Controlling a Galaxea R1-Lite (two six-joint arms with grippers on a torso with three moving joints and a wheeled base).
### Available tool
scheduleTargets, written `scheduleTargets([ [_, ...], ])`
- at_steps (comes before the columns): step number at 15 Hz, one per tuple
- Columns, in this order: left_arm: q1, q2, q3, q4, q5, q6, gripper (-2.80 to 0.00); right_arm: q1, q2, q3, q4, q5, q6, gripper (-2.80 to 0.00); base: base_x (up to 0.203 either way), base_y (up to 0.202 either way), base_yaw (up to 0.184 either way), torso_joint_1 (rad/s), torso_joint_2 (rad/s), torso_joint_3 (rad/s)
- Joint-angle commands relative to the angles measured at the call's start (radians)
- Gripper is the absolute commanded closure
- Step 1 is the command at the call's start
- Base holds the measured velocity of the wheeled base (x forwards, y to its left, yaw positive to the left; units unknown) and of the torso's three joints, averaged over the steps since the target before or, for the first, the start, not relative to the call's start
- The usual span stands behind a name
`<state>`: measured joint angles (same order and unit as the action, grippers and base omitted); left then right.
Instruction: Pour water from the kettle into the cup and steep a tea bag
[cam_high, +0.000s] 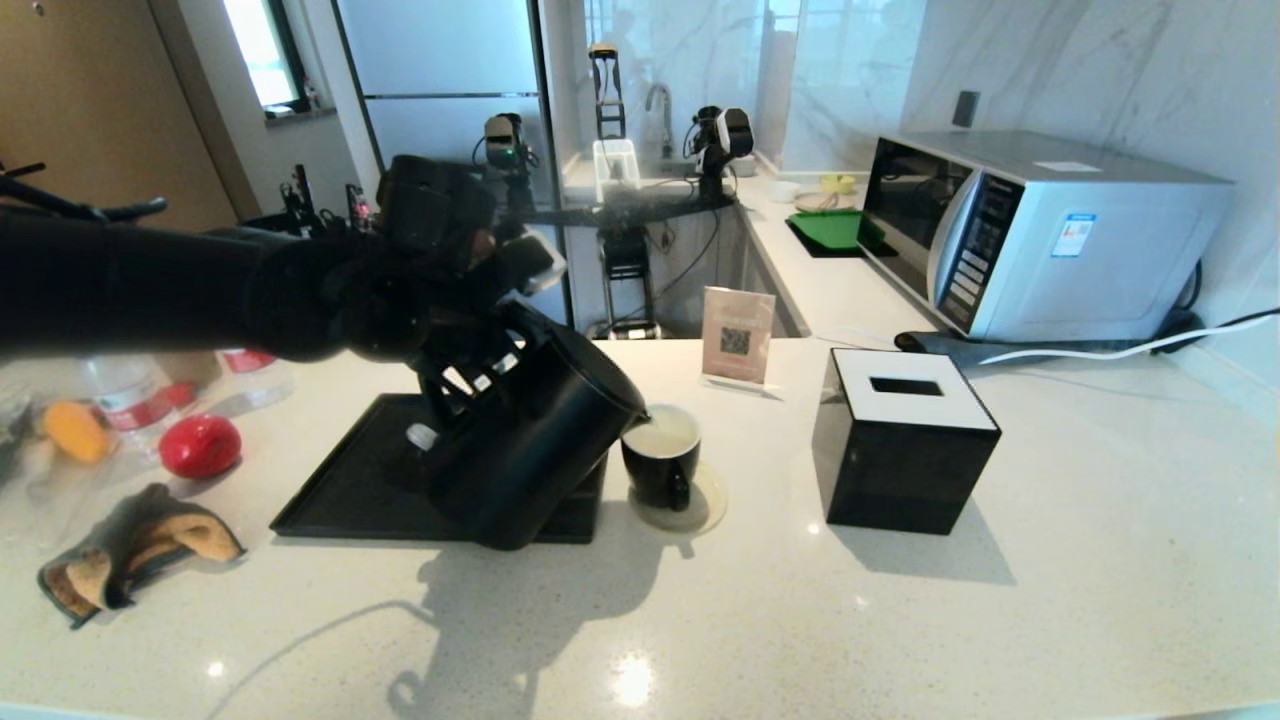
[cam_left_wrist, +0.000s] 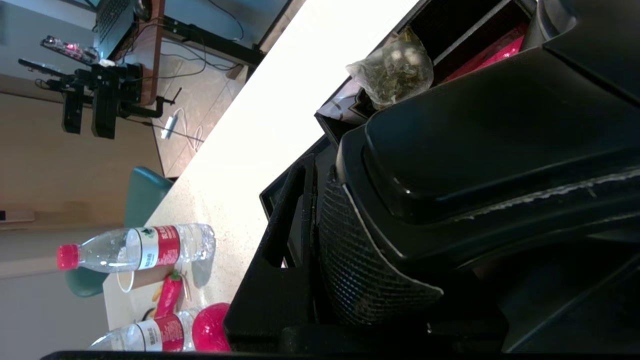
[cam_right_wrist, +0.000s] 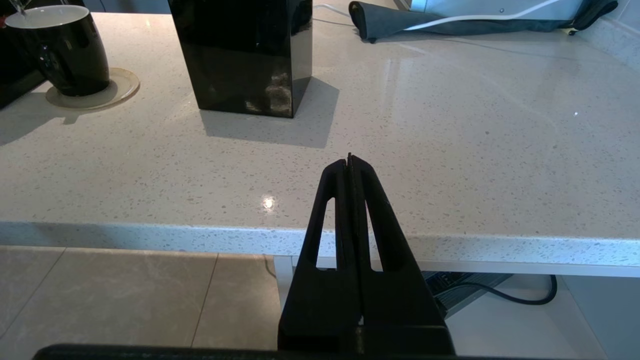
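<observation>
With my left gripper (cam_high: 470, 385) I hold the tall matte black kettle (cam_high: 545, 440) by its handle, tilted, with the spout over the small black cup with white inside (cam_high: 662, 455). Pouring is in hand. Next I must set the kettle upright on the black tray (cam_high: 350, 490), then take the translucent pyramid tea bag (cam_left_wrist: 395, 70) that lies there. My right gripper (cam_right_wrist: 350, 160) rests closed and empty before the counter edge.

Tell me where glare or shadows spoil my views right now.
Head view: ceiling-light glints on the countertop, kettle casting a broad shadow toward the camera. Left wrist view: the counter is blown out white beside the tea bag. Right wrist view: one small glint only, cup clear.
</observation>
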<state>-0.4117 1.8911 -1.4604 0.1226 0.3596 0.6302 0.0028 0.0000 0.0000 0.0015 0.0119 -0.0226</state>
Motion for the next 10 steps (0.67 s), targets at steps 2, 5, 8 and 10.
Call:
scheduleTargets([
  [2,-0.001,-0.003,0.000,0.003,0.002,0.002,0.00,0.000,0.000,0.000,0.000,0.000,0.000,0.00,0.000,0.000,0.000,0.000,0.00,0.000],
  [5,0.001,-0.003,0.000,0.006,0.002,0.003,0.00,0.000,0.000,0.000,0.000,0.000,0.000,0.00,0.000,0.000,0.000,0.000,0.00,0.000],
  [8,-0.001,-0.003,0.000,0.006,0.002,0.002,0.00,0.000,0.000,0.000,0.000,0.000,0.000,0.00,0.000,0.000,0.000,0.000,0.00,0.000],
  [10,0.000,-0.003,0.000,0.007,0.002,0.003,0.00,0.000,0.000,0.000,0.000,0.000,0.000,0.00,0.000,0.000,0.000,0.000,0.00,0.000],
])
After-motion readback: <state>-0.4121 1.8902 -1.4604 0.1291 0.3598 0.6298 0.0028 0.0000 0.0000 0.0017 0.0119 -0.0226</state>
